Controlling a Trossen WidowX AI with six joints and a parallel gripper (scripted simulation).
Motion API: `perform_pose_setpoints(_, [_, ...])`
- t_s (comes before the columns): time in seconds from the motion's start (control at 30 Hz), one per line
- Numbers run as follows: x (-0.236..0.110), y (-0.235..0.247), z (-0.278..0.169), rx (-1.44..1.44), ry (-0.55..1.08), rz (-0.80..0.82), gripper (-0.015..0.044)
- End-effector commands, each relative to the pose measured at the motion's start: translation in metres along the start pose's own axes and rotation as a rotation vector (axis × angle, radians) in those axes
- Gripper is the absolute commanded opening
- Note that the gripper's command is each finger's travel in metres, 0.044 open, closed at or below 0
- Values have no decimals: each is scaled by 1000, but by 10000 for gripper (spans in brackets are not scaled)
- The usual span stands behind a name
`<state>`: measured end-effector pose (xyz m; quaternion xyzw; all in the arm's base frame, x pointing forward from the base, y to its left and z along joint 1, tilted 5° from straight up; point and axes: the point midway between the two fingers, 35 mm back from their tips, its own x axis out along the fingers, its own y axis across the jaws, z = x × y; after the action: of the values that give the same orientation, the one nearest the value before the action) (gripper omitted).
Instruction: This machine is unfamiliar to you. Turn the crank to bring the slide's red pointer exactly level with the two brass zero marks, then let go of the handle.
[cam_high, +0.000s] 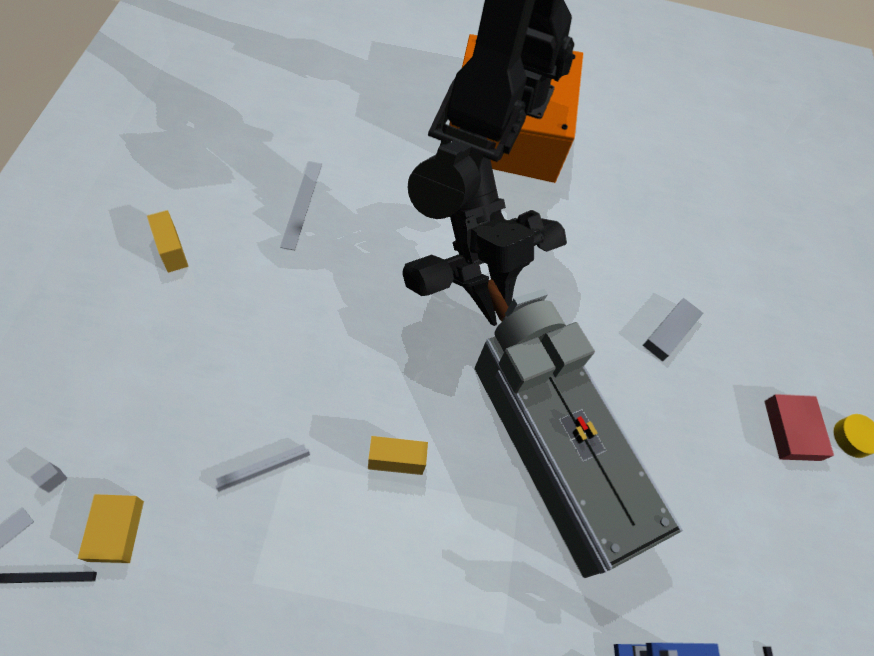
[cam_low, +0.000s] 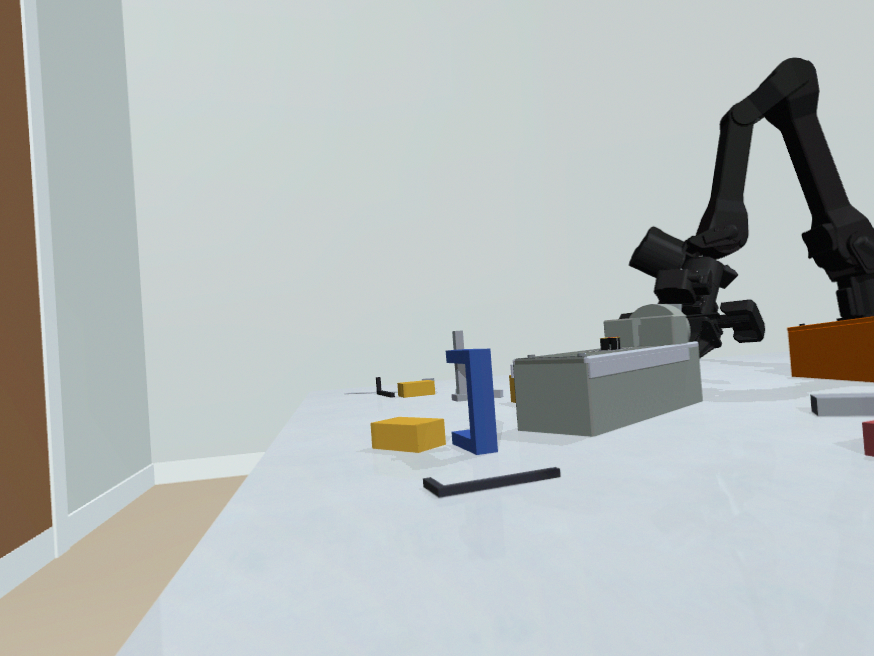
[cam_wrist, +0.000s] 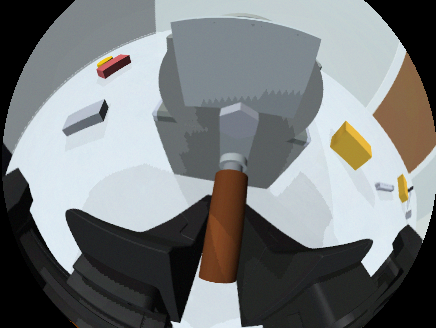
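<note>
A grey machine lies on the table, with a round hub at its arm-side end. The red pointer is by the slot on top, small and slightly toward the hub from the midpoint of the brass zero marks. My gripper is shut on the brown crank handle. In the wrist view the crank arm runs down from the hub centre to the handle, and a grey plate stands above. The handle is hidden in the exterior view.
The orange base is behind the gripper. A grey block and a red block lie right of the machine in the top view. A yellow block lies left of it. A blue bracket stands past its far end.
</note>
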<state>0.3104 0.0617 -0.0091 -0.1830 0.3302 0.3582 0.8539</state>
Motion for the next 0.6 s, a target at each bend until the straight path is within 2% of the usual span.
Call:
perform_pose_setpoints(0.0, [-1, -9, 1, -5, 4, -28, 0])
perform_pose_setpoints(0.57, [-2, -12, 2, -6, 4, -28, 0])
